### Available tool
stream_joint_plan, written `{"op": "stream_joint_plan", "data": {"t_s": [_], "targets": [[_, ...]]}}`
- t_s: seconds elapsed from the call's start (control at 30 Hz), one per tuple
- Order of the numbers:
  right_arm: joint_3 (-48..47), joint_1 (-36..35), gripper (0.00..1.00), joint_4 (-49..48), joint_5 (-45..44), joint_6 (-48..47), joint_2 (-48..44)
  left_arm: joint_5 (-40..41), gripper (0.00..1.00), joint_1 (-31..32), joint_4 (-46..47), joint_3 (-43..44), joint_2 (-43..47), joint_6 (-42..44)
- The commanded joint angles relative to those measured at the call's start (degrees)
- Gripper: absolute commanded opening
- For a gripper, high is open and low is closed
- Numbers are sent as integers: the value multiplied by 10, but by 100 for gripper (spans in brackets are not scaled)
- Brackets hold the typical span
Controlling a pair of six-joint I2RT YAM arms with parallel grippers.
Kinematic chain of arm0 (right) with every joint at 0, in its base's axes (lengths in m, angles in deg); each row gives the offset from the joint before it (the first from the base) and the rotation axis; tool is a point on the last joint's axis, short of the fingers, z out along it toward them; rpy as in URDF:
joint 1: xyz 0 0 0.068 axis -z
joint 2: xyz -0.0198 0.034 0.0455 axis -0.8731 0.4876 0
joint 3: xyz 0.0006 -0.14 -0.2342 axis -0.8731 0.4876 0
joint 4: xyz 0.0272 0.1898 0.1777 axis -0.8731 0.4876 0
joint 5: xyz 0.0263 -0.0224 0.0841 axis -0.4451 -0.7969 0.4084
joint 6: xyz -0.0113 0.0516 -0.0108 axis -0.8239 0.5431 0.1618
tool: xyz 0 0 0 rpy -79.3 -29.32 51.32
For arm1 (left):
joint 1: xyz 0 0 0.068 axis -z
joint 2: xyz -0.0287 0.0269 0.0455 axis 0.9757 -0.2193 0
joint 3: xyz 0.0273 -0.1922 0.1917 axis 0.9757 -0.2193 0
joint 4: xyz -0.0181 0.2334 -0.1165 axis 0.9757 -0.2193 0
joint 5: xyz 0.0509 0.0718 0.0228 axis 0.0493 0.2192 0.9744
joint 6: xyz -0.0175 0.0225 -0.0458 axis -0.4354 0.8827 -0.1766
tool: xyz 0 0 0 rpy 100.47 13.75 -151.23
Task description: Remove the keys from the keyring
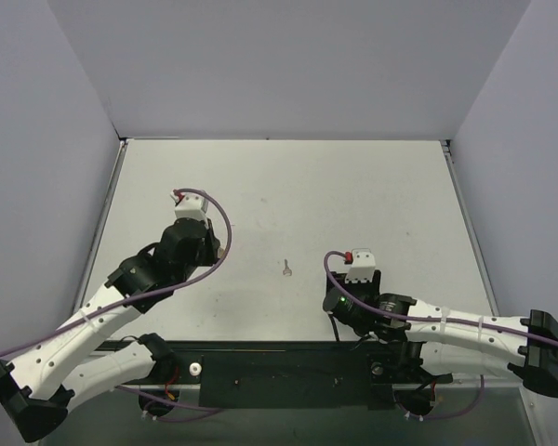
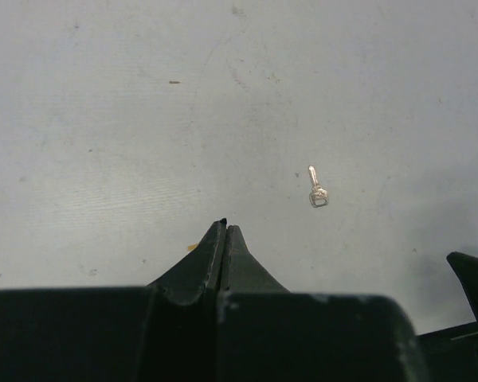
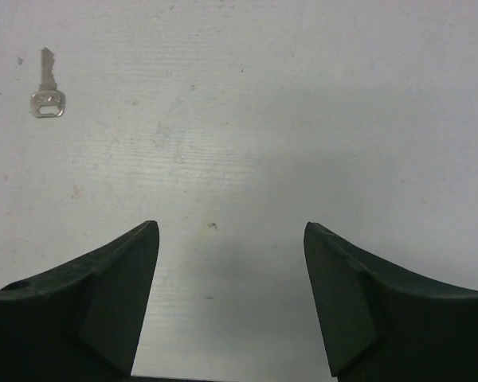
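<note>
The top view takes in both arms at once, with the key (image 1: 286, 268) lying alone on the tabletop (image 1: 288, 186) between them, its shaft pointing away from the bases. The left wrist view shows the left hand (image 2: 225, 227) with its fingers pressed together. A yellow-orange sliver, apparently the keyring (image 2: 191, 247), peeks out just beside their left edge, and I cannot tell whether it is pinched. In that view the key lies ahead and to the right, apart from the tips. The right wrist view shows the right hand (image 3: 231, 227) spread wide and holding nothing, with the key well off to its upper left. A purple cable (image 1: 225, 223) loops beside the left wrist.
</note>
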Motion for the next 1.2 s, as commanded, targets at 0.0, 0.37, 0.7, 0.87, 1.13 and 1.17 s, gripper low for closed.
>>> {"op": "stream_joint_plan", "data": {"t_s": [0.0, 0.37, 0.7, 0.87, 1.13, 1.17], "targets": [[9, -34, 71, -7, -60, 35, -12, 10, 0, -46, -28, 61, -47, 40], [-15, -35, 88, -20, -44, 20, 55, -89, 0, -230, -88, 119, -141, 92], [-17, -34, 90, -30, -31, 9, 71, -131, 1, -260, -56, 96, -142, 96], [-16, -33, 90, -33, -33, 10, 67, -137, 33, -264, -46, 98, -160, 86], [1, -34, 93, -39, -33, 14, 40, -128, 81, -266, -63, 161, -184, 87], [2, -33, 93, -40, -34, 14, 38, -129, 81, -266, -66, 167, -185, 89]]}}
